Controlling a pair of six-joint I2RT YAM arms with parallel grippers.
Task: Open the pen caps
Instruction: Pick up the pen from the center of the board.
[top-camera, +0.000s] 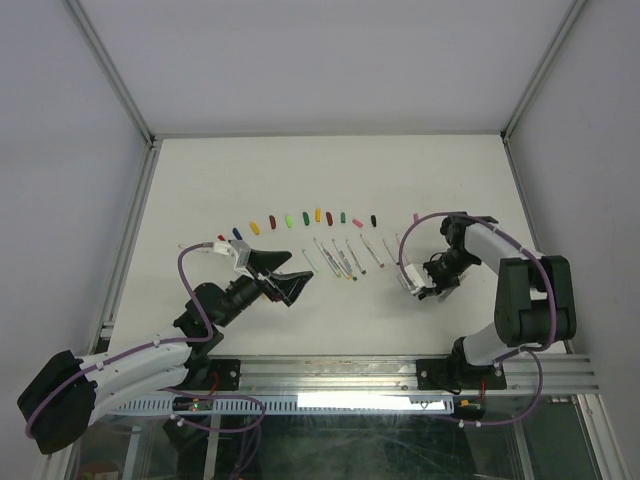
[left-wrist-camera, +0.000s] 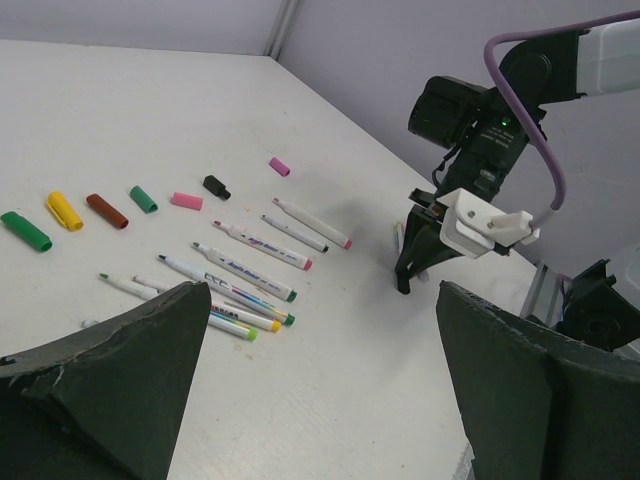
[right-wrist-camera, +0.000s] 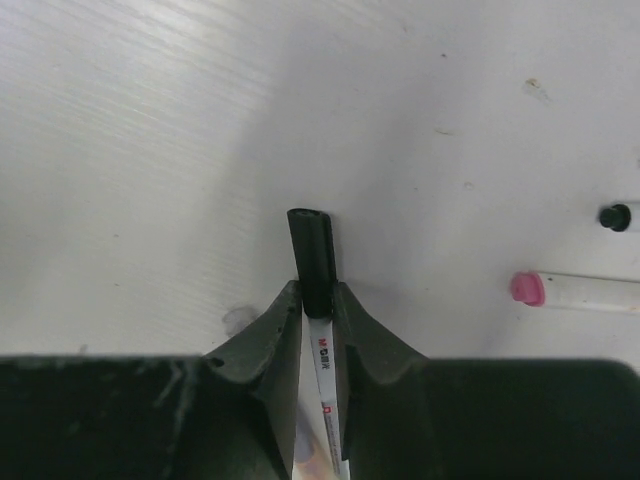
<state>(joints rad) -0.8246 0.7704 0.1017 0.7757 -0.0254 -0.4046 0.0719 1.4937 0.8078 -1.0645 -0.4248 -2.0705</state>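
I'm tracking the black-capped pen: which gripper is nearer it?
Right. The right gripper has its fingers on the black-capped pen; the left gripper hangs open beyond the uncapped pens.

Slim white plastic pen barrels (left-wrist-camera: 262, 246) are laid in a row at the centre of a flat white table (top-camera: 330, 170); a ribbed aluminium rail (top-camera: 330, 372) is seen at 6 o'clock.

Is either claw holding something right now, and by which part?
The right gripper pinches a black-capped pen where cap meets white barrel. The left gripper is open and empty.
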